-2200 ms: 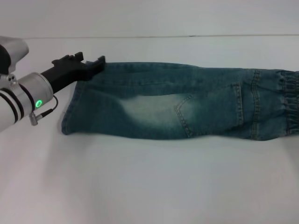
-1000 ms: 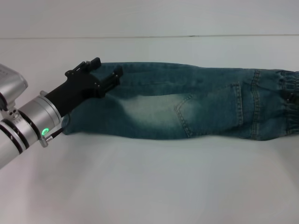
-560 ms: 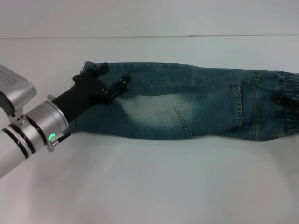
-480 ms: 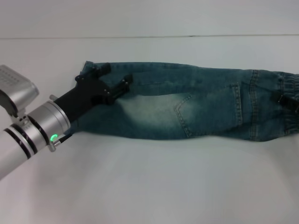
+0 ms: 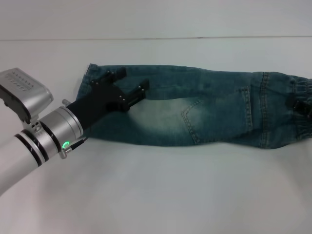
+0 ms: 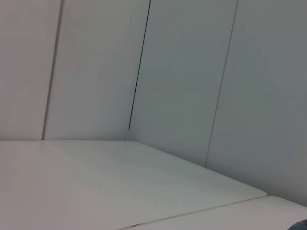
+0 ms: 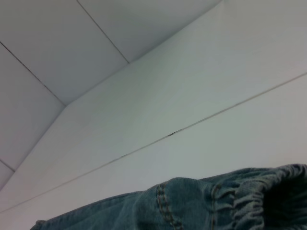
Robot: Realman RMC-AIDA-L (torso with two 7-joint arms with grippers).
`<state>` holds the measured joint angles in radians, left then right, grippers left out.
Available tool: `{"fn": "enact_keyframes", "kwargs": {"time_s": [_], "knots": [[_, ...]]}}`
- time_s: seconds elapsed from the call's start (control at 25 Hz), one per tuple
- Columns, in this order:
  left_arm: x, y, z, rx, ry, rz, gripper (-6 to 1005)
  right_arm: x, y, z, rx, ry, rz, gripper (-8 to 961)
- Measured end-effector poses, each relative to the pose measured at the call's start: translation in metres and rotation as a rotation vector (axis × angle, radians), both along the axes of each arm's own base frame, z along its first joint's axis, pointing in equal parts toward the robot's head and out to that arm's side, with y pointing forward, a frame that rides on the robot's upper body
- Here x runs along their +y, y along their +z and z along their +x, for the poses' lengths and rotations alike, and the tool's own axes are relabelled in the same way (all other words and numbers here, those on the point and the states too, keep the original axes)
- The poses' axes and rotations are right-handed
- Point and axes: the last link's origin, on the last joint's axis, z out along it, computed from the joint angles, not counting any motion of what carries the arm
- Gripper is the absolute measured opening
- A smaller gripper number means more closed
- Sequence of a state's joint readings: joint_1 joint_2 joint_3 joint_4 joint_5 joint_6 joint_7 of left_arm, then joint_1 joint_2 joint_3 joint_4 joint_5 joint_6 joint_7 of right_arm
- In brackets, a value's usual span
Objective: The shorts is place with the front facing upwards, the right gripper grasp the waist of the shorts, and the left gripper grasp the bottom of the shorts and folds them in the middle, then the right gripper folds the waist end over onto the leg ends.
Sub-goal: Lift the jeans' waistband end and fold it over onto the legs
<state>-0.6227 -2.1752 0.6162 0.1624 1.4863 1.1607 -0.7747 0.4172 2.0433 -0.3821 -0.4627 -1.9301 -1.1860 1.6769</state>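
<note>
shorts: lying flat on the white table, stretched sideways across it, already folded lengthwise into one long strip. pale faded patch showing around the middle, pocket stitching to the right of it.

waist: gathered elastic end, way over at the right edge of the head view. also peeking into the right wrist view as ruched denim.

bottom of the shorts: straight hemmed leg ends at the left, mostly hidden under the left arm, only the far corner poking out.

left gripper: black, no label, sitting over the leg end of the shorts and pointing toward the middle. fingers spread apart like a V, nothing pinched between them. can't tell if the tips are touching the denim or just above it.

left wrist: silver cylinder with black bands and a green light, coming in from the lower left.

right gripper: only a small dark bit visible at the far right edge, right at the waistband. can't tell how the fingers stand or whether they've got any cloth.

left wrist view: just wall panels and bare tabletop, plus a tiny sliver of denim in one corner.

right wrist view: waistband up close, table behind it.
</note>
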Motion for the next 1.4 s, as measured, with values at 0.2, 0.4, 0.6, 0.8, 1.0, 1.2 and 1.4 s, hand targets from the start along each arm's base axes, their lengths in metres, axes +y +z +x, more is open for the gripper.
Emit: {"fn": "enact_keyframes", "kwargs": {"time_s": [0.2, 0.4, 0.6, 0.8, 1.0, 1.2, 1.4], "knots": [[0.001, -0.005, 0.005, -0.003, -0.004, -0.014, 674, -0.001, 0.002, 0.000, 0.002, 0.009, -0.003, 166], [-0.003, -0.019, 0.014, 0.044, -0.054, 0.022, 658, -0.007, 0.006, -0.004, 0.048, 0.037, -0.026, 131], [-0.010, -0.038, 0.026, 0.128, -0.102, 0.119, 643, -0.017, 0.019, -0.004, 0.113, 0.028, -0.069, 132], [-0.009, -0.053, 0.034, 0.209, -0.088, 0.140, 365, -0.032, 0.035, -0.013, 0.169, 0.074, -0.100, 132], [-0.011, -0.064, 0.042, 0.229, -0.099, 0.103, 172, -0.042, 0.048, -0.023, 0.228, 0.115, -0.132, 132], [-0.014, -0.072, 0.047, 0.247, -0.105, 0.073, 19, -0.039, 0.060, -0.043, 0.272, 0.203, -0.149, 132], [-0.019, -0.079, 0.048, 0.272, -0.117, 0.032, 8, -0.012, 0.065, -0.078, 0.267, 0.321, -0.196, 133]]}}
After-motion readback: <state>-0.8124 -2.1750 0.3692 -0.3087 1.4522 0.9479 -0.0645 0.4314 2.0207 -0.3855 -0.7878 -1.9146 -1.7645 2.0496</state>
